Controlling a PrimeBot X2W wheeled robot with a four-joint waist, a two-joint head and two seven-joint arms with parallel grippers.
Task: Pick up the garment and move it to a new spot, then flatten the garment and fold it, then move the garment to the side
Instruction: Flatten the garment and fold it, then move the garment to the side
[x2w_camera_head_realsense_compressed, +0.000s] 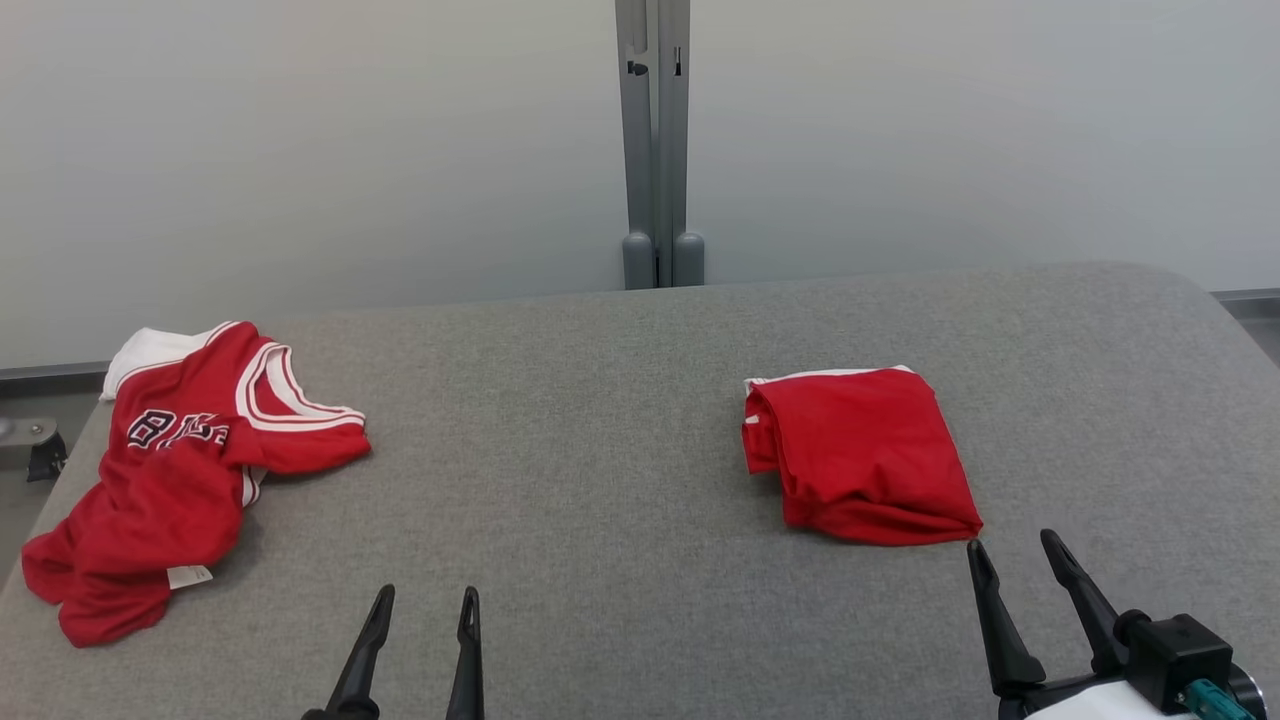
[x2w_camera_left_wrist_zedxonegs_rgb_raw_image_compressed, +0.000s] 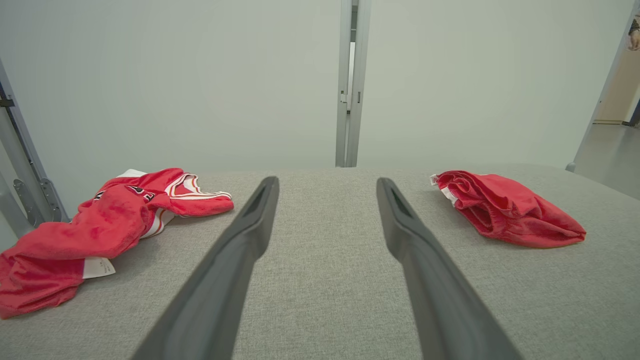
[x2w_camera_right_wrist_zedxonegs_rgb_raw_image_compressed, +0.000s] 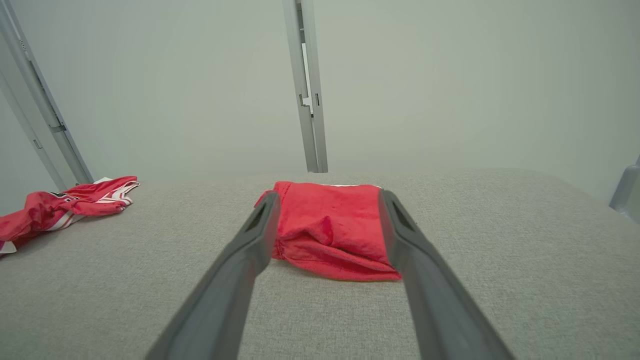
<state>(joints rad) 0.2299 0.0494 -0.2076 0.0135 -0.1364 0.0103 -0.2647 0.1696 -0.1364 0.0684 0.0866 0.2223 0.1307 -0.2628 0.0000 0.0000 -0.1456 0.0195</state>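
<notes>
At the bottom of the head view, the left gripper (x2w_camera_head_realsense_compressed: 427, 592) has its two long dark fingers apart and holds nothing. At the lower right, the right gripper (x2w_camera_head_realsense_compressed: 1012, 540) is spread apart too, and it is empty. Its tips point at the folded red cloth garment (x2w_camera_head_realsense_compressed: 860, 455), which lies just past them, right of the middle. That one looks neat, so I think its fold step is done, and it may already be in its side spot. At the left edge lies the crumpled red and white jersey (x2w_camera_head_realsense_compressed: 180, 470), all bunched up, with a small white tag (x2w_camera_head_realsense_compressed: 190, 576) showing. I think this one comes next. The left gripper needs to reach up and left, pinch a bit of the cloth, and lift it to the bare middle of the grey soft table (x2w_camera_head_realsense_compressed: 600, 400). At the back, in the top middle, stands a grey metal post (x2w_camera_head_realsense_compressed: 655, 150). I count two grippers, two red garments, one tag, one table and one post.
</notes>
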